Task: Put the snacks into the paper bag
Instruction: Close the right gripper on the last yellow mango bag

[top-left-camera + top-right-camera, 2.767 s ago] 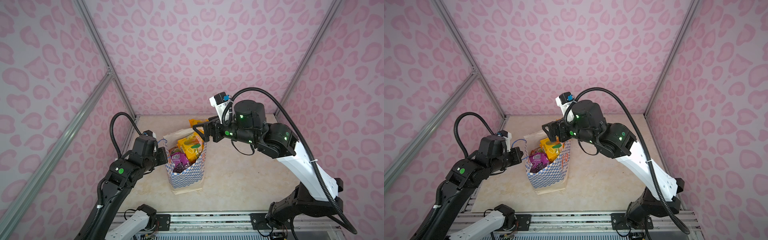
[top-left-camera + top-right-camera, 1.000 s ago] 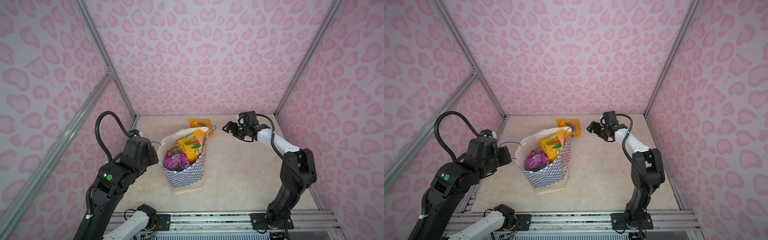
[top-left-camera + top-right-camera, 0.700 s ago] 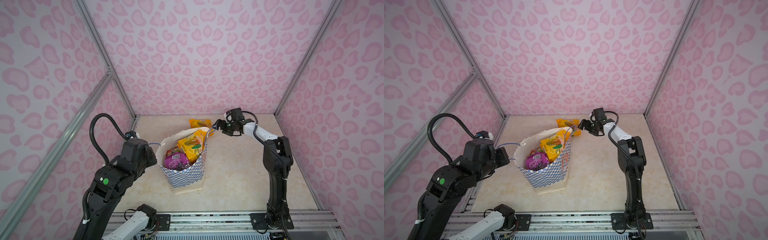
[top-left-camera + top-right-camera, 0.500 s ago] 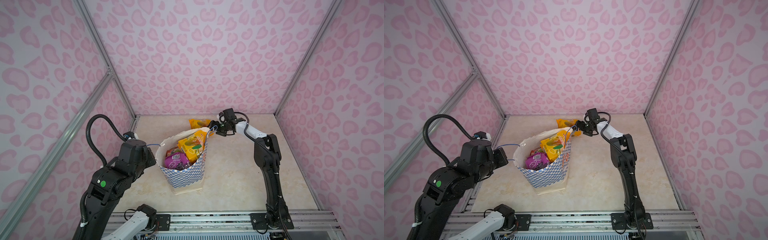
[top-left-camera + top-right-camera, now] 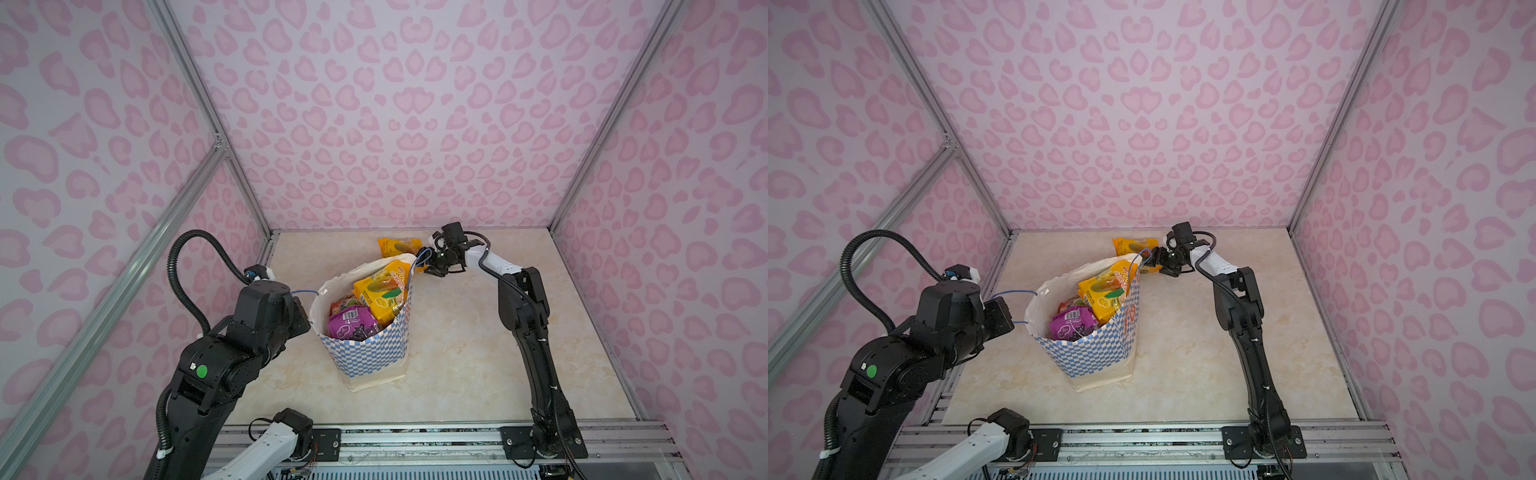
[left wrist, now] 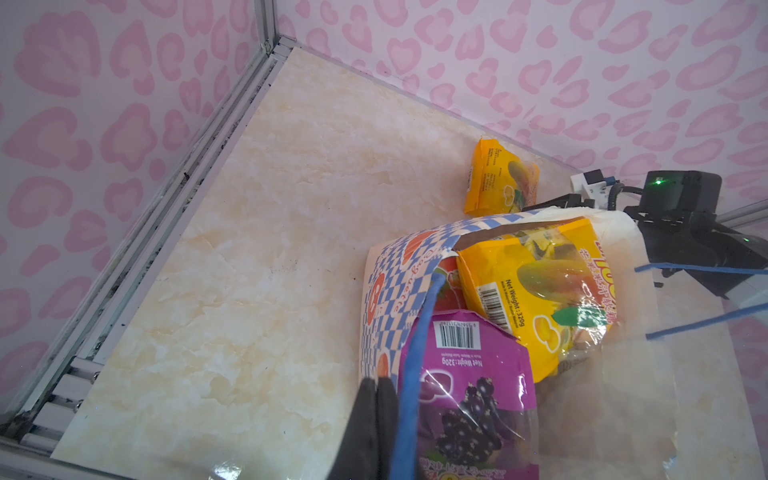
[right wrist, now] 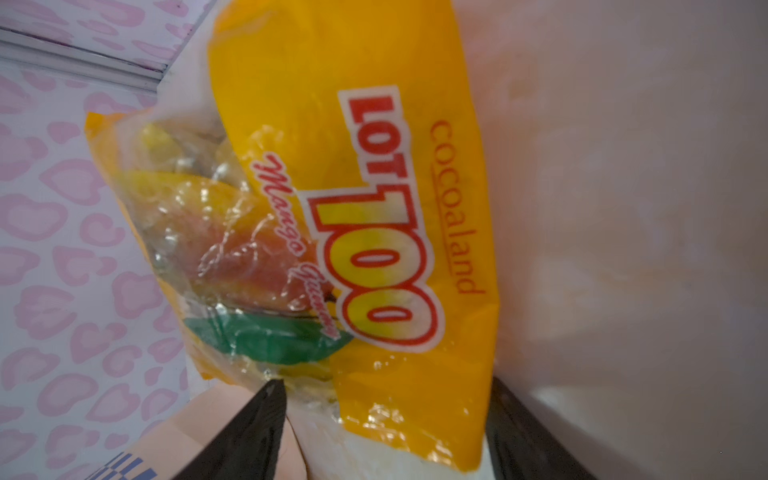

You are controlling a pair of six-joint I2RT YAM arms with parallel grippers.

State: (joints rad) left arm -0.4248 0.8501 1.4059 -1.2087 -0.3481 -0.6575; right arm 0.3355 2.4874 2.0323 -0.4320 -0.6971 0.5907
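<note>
One loose packet lies flat on the bench, just behind the bag. The rest of the snacks in sight already sit inside the bag.

The right hand is at the packet, close by the bag's back rim. In the right wrist view its jaws stand apart astride the packet's near corner, at the logo end, and the packet's long axis runs across the view, off to the left. Whether the pads already pinch the plastic, I cannot tell.

The left hand is clenched on the opposite side of the bag. One blue cord runs taut to it and pulls the mouth wide. Whether the cord is pinched or only hooked, I cannot tell.

The right arm is much the nearer to the packet, and the left is busy with the bag. I judge this the last pick. The packet would need gripping by that end, a lift clear of the rim, and a short carry forward over the mouth. The rim and the second cord are close by and might snag.
</note>
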